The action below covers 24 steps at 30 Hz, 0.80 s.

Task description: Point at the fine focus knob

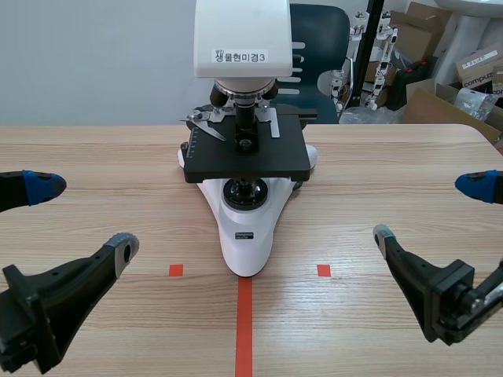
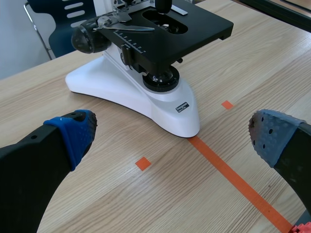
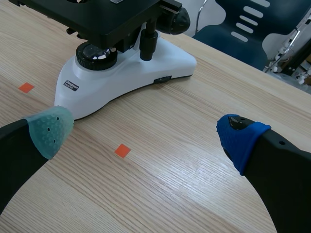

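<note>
Pointing at the wrong control is the likeliest slip from here. The fine focus knob (image 2: 77,41), which I judge to be the small black cap at the outer end of a ribbed black knob stack (image 2: 92,38), shares its axis with the larger coarse wheel. It sits low on the side of the white-bodied microscope (image 1: 245,228), toward its back and below the flat matte black rectangular stage (image 1: 247,153); a matching black knob (image 3: 178,19) shows on the opposite side. Both tools are released and grasp nothing: the left tool (image 1: 82,217) and the right tool (image 1: 431,210) hang high over the pale wood-grain desk (image 1: 94,157), one on each side and well apart from the microscope, each with its thick black fingers (image 1: 71,275) spread wide. Splayed like that, a point could read ambiguously between the two wheels, and one finger might clip the overhanging stage edge or the thin metal slide clip (image 2: 127,28) on the way in. The glossy moulded base (image 2: 121,92) looks smooth and heavy enough to sit through a light brush, though a firm shove could slide it along the slick desk grain. The soft dotted pads (image 2: 274,138) would forgive a touch; the hard finger bodies would not.
</note>
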{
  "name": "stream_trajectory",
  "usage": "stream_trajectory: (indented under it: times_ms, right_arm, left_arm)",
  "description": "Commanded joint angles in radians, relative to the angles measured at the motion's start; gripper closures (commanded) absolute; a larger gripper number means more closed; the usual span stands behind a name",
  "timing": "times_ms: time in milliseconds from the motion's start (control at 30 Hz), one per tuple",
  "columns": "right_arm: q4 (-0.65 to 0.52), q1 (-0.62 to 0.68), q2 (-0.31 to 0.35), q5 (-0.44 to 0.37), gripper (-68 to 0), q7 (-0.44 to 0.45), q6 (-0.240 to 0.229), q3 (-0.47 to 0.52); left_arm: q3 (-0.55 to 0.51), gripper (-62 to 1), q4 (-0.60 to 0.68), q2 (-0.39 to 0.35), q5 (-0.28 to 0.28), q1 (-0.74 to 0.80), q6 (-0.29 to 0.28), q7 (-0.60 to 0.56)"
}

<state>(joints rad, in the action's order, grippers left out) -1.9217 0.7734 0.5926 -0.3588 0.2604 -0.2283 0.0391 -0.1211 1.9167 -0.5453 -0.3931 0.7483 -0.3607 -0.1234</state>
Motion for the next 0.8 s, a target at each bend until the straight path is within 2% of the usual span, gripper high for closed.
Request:
stream_trajectory:
  times_ms: [0, 233, 767]
  right_arm:
    - [-0.007, -0.011, 0.002, -0.008, -67.9, 0.014, 0.000, 0.005]
    - [-0.006, -0.011, 0.002, 0.016, -67.9, 0.014, 0.000, 0.005]
    - [-0.006, -0.011, 0.002, 0.015, -67.9, 0.014, 0.000, 0.005]
  left_arm:
    - [-0.003, -62.3, 0.010, 0.008, -0.007, 0.002, 0.002, -0.014]
    - [-0.003, -62.3, 0.010, 0.008, -0.007, 0.002, 0.002, -0.014]
    - [-0.003, -62.3, 0.010, 0.008, -0.007, 0.002, 0.002, -0.014]
